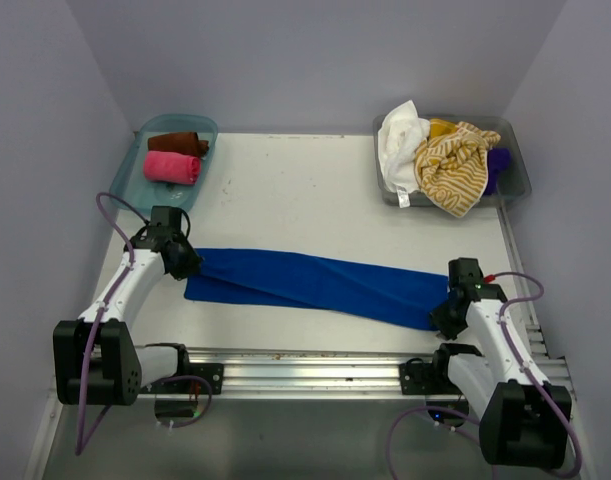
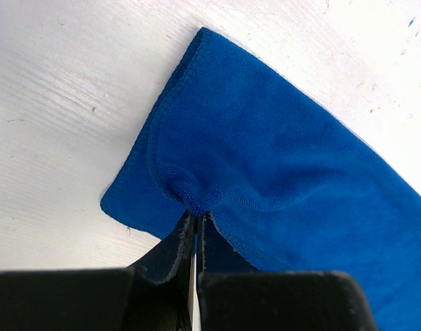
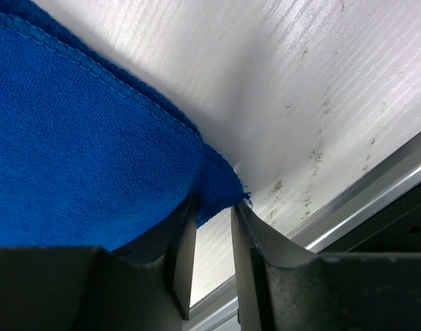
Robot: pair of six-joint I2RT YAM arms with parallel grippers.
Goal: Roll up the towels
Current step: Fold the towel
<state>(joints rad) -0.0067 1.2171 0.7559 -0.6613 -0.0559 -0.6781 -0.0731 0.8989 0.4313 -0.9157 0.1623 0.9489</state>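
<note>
A royal blue towel [image 1: 305, 280], folded into a long narrow strip, lies across the table between the two arms. My left gripper [image 1: 185, 262] is shut on its left end, and the cloth [image 2: 279, 158] bunches where the fingertips pinch it [image 2: 196, 217]. My right gripper [image 1: 447, 315] is at the strip's right end. In the right wrist view its jaws [image 3: 213, 203] stand apart with a gap between them, and the towel's hemmed corner [image 3: 79, 138] lies across their tips.
A teal bin [image 1: 145, 140] at the back left holds a rolled brown towel [image 1: 178, 143] and a rolled pink towel [image 1: 172, 167]. A clear bin [image 1: 515, 170] at the back right holds loose white [image 1: 400, 140], yellow-striped [image 1: 453, 165] and purple [image 1: 498, 160] towels. A metal rail [image 1: 305, 365] runs along the near edge.
</note>
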